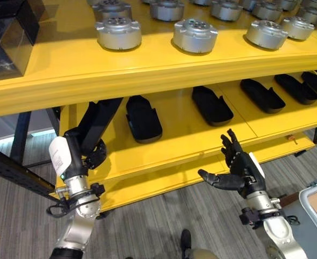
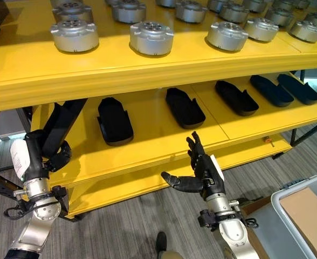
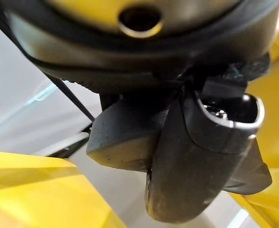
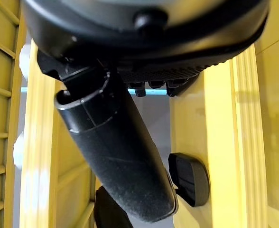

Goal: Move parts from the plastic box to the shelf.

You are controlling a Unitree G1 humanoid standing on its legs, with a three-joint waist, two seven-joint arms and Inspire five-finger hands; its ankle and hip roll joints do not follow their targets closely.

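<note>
Black parts [image 1: 143, 117] on yellow shelf [image 1: 185, 135]

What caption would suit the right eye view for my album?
Left hand holds a black part at the lower yellow shelf; right hand open, empty.

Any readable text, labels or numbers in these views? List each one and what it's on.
None can be read.
White cover on the left hand: faint print, too small to read.
Black part that this hand grips: no marking seen.
Right hand, open: none.
Silver parts, black parts on the lower shelf, yellow shelf, plastic box: no marking seen.
</note>
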